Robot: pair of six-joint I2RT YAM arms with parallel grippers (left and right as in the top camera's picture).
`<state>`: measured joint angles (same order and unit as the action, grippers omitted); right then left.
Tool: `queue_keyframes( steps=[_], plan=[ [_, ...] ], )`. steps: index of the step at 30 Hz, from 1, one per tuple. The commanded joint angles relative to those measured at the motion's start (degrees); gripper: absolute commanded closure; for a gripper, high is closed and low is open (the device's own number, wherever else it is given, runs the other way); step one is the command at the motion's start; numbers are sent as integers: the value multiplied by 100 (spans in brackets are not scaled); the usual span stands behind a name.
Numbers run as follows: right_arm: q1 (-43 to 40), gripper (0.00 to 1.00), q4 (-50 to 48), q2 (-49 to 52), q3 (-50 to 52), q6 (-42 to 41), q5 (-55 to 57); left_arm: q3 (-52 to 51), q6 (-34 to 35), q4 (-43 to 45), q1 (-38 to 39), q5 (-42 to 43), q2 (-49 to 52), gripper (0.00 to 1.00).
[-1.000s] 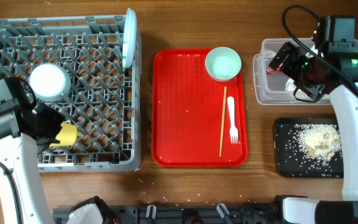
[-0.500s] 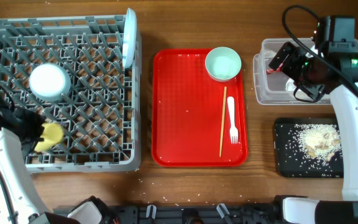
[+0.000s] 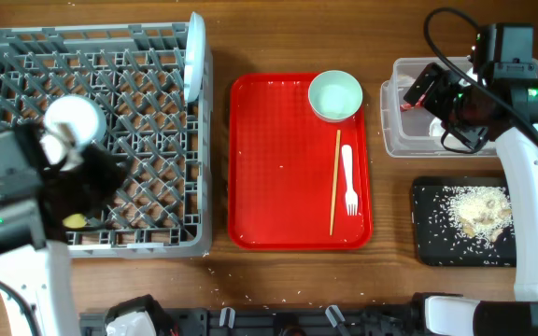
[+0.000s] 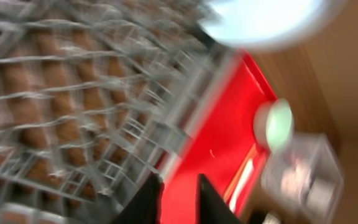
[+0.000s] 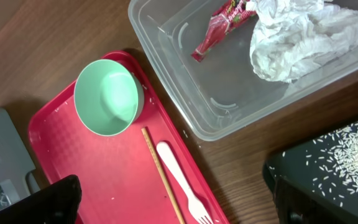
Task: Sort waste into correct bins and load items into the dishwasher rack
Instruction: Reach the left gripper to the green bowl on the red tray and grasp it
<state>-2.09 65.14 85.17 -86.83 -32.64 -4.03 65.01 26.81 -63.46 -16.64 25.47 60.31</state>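
Left end effector (image 4: 179,198) narrowly parted and empty over the dishwasher rack (image 3: 138,245); right end effector (image 3: 426,91) spread wide above the clear tub (image 3: 395,140).
The yellow cup (image 3: 75,221) is seen low in the rack's near-left corner, partly hidden by the left arm. The light green bowl (image 3: 334,96), chopsticks (image 3: 334,182) and white fork (image 3: 348,182) are found on the red tray (image 3: 278,168), between the arms. The bowl, at the tray's far right corner, lies just left of the right end effector, which is judged the nearer. Chopsticks and fork are laid side by side, long axes along the tray's length. Open tray floor is left of them; the right rim runs close beside the fork.
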Motion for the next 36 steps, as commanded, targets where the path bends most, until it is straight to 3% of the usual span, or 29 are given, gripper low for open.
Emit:
queue_keyframes(
  steps=[1,3,4,6,8,12,14,18,19,21,23,26,33,35,36],
  plan=[
    [-2,0,-20,-20,-81,94,-26,-9,-70,627,1720,321,-157,0],
    [-2,0,-28,-20,-81,94,-26,-9,-61,1419,3053,238,24,0],
    [-2,0,-44,-20,-81,96,-28,-7,76,1790,3757,-299,203,0],
    [-2,0,-63,-20,-81,98,-24,138,129,1908,4686,-1436,640,1],
    [-2,0,-70,-20,-81,96,-26,627,79,1801,5237,-1888,1399,1],
    [-2,0,-186,-20,-81,98,-26,3230,-719,118,5322,-1941,3801,0],
    [-2,0,-186,-20,-81,98,-26,3974,-732,310,5329,-2092,4509,3],
    [-2,0,-188,-20,-81,98,-26,4033,-715,2256,5372,-2201,5504,41],
    [-2,0,-188,-20,-81,96,-26,4033,-715,2669,5407,-2216,5759,45],
    [-2,0,-188,-20,-81,96,-26,4033,-909,3097,5510,-2214,6144,46],
    [-2,0,-188,-20,-81,96,-26,4033,-2144,3473,5792,-2214,6599,42],
    [-2,0,-188,-20,-81,96,-26,4033,-3126,3818,6052,-2295,7010,42],
    [-2,0,-188,-20,-81,96,-26,3998,-3392,3707,6081,-2302,7403,44],
    [-2,0,-188,-20,-81,96,-26,3998,-3390,3641,6065,-2345,7403,50],
    [-2,0,-188,-20,-81,98,-26,3998,-3388,3593,6052,-2465,7403,62]
  ],
)
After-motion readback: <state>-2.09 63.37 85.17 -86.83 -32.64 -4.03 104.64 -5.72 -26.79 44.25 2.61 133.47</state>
